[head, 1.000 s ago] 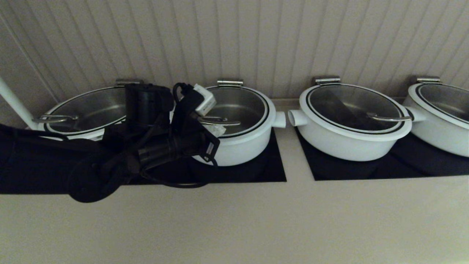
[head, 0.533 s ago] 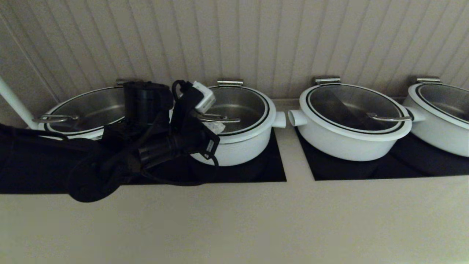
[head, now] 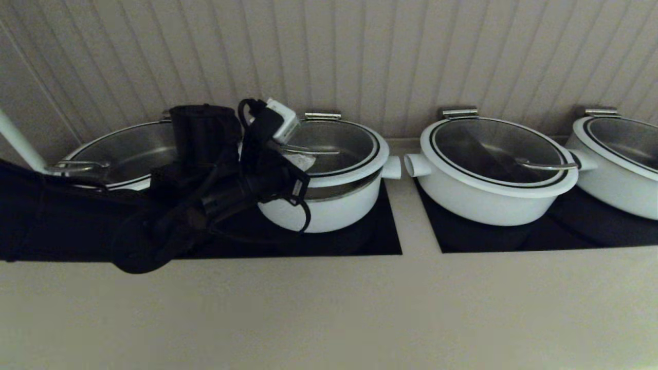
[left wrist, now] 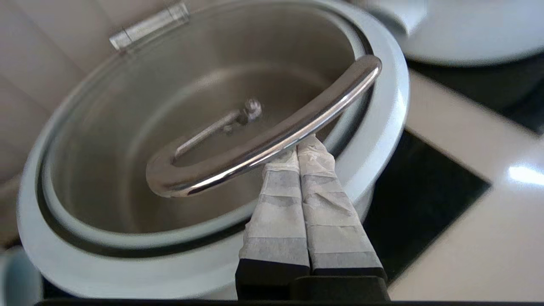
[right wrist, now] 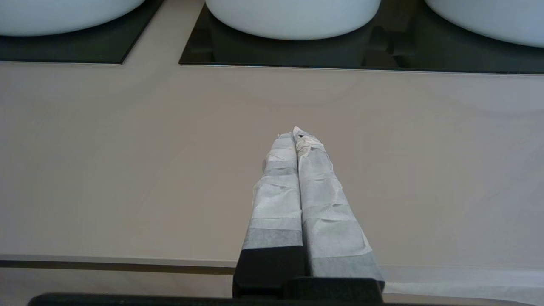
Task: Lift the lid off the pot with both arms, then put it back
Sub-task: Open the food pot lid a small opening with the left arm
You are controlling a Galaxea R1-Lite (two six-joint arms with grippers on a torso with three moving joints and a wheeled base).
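The pot stands second from the left on a black cooktop panel. Its glass lid with the white rim is held a little above the pot, and a band of steel shows under the rim. My left gripper is shut, its taped fingertips hooked under the lid's curved steel handle. In the left wrist view the handle rests across the tips of my left gripper, over the lid's glass. My right gripper is shut and empty above the beige countertop; it is out of the head view.
Similar lidded white pots stand at the left, right and far right, close to the pot's side handles. Black cooktop panels lie under them. A panelled wall runs close behind. A white pole stands far left.
My left gripper has risen with the handle, and the lid has come up off the pot, opening a gap under its rim.
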